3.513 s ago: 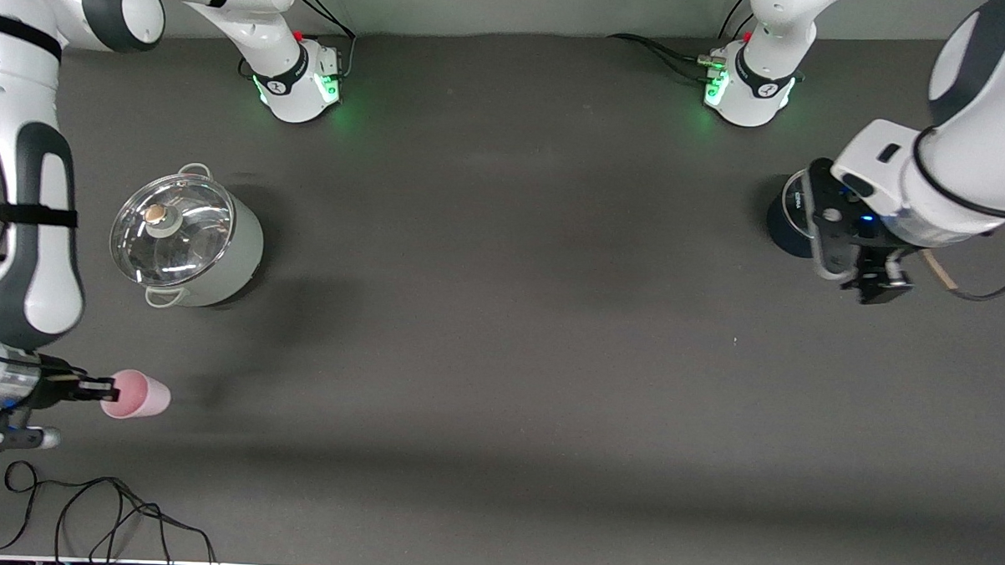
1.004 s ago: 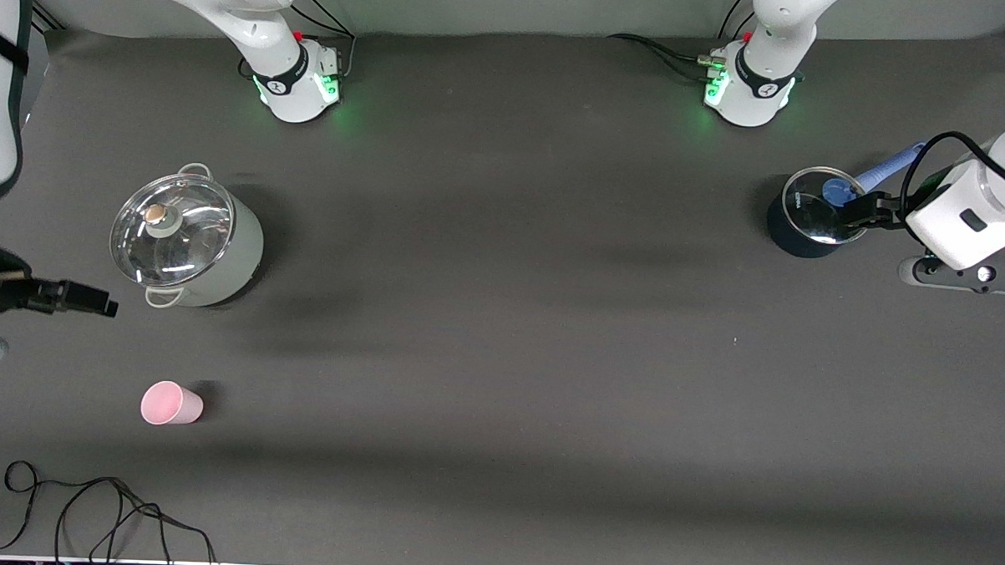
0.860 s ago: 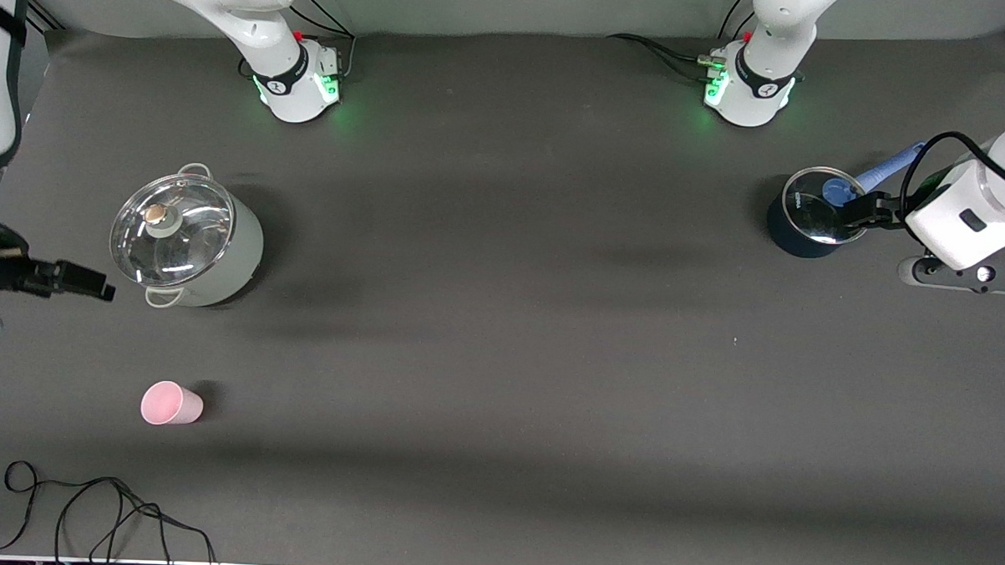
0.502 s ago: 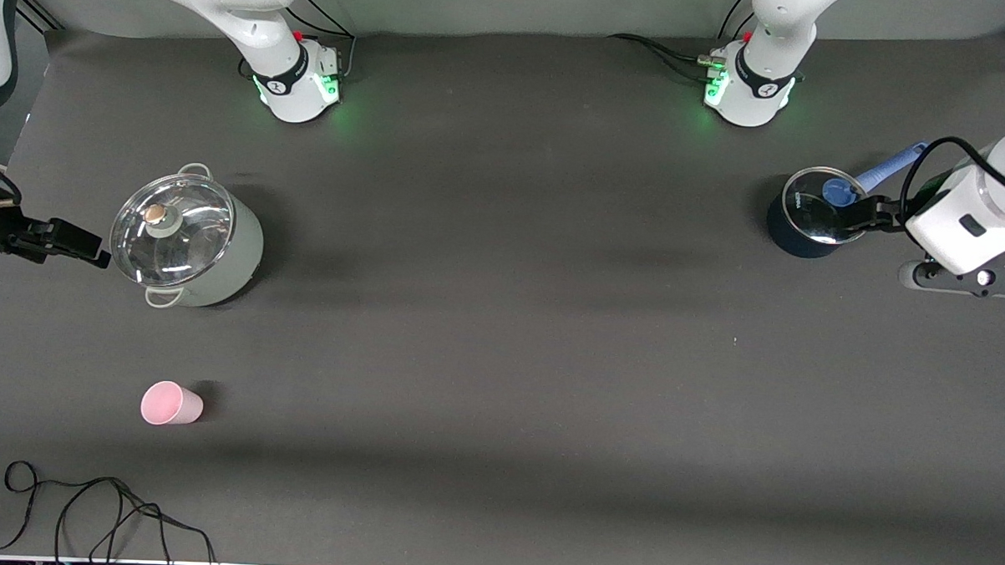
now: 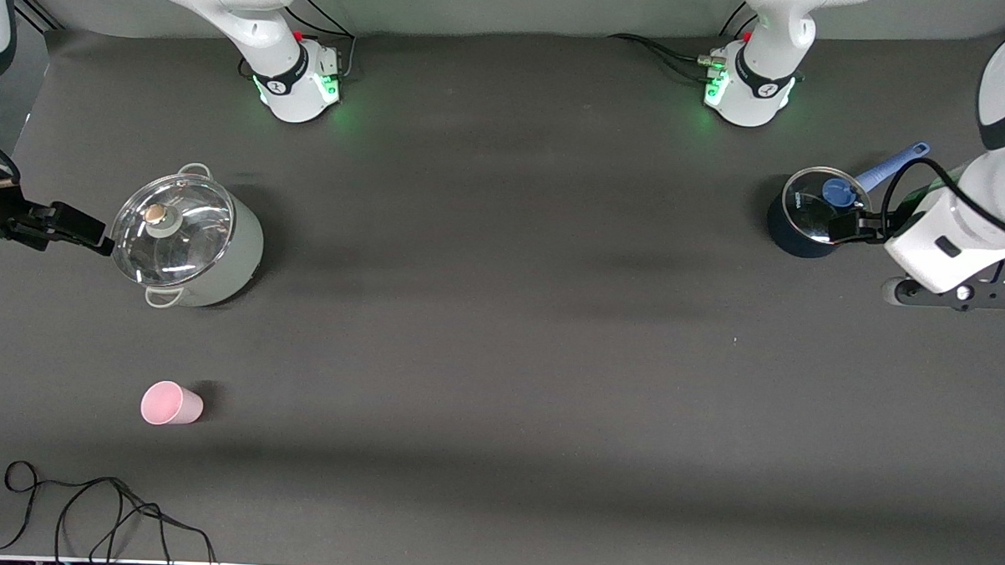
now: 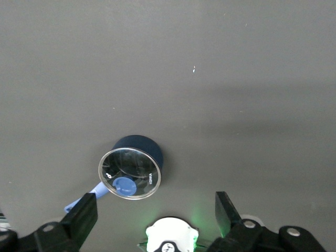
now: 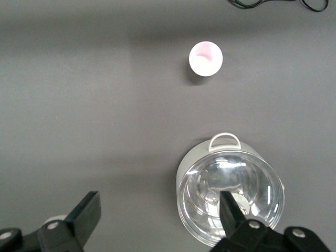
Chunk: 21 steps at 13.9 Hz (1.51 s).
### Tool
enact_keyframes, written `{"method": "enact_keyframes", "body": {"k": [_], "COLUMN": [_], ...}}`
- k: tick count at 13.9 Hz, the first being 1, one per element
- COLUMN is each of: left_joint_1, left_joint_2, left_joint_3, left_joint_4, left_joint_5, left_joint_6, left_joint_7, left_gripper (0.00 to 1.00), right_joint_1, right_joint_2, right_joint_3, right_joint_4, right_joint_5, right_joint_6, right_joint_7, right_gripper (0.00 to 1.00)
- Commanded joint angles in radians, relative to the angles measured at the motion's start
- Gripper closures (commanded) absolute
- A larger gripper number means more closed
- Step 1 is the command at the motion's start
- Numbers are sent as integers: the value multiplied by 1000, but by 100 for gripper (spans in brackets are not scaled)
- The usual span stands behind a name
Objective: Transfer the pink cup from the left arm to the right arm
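Since neither arm holds anything, both end effectors hang spread: the right end effector (image 5: 94,239) beside the grey pot (image 5: 186,242), the left end effector (image 6: 157,220) over the blue pot (image 5: 810,214). The front view and the right wrist view show the pink cup (image 5: 170,404) standing upright on the table (image 5: 500,358).

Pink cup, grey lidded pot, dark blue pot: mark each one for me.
pink cup (image 5: 170,404): front view, on its side wall.
grey lidded pot (image 5: 171,232): front view, on its glass lid.
dark blue pot (image 6: 130,174): left wrist view, on its glass lid.
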Motion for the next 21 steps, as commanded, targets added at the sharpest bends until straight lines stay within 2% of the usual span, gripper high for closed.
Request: {"method": "enact_keyframes", "body": {"k": [1, 2, 5, 7, 9, 12, 15, 17, 19, 21], "left_joint_1": [-179, -188, -176, -149, -112, -109, -109, -107, -81, -72], "left_joint_2": [-64, -89, -213, -252, -255, -247, -242, -246, -244, -221], "left_joint_3": [232, 243, 243, 238, 217, 217, 246, 246, 237, 223], "left_joint_4": [-35, -70, -272, -336, -340, -344, -344, -350, -353, -307], "left_joint_5": [-54, -55, -55, -55, -55, -52, -57, -64, -64, -64], "left_joint_6": [12, 42, 205, 243, 245, 237, 252, 326, 341, 354], "left_joint_7": [8, 22, 69, 100, 153, 166, 175, 250, 292, 290], "left_gripper": [0, 0, 0, 0, 0, 0, 0, 0, 0, 0], "right_joint_1": [2, 2, 8, 23, 20, 22, 16, 16, 19, 17], "right_joint_2": [-8, -14, -20, -20, -20, -19, -19, -14, -13, -13], "right_joint_3": [2, 2, 2, 2, -3, -7, -9, -7, -7, -7], "right_joint_4": [11, 11, 11, 10, 10, 11, 11, 11, 11, 11], "right_joint_5": [-1, -1, 3, 3, 2, 0, -3, -36, -46, -46], "right_joint_6": [-20, -31, -66, -66, -66, -74, -72, -72, -71, -71], "right_joint_7": [15, 24, 26, 26, 1, -77, -89, -92, -92, -92], "right_gripper": [0, 0, 0, 0, 0, 0, 0, 0, 0, 0]}}
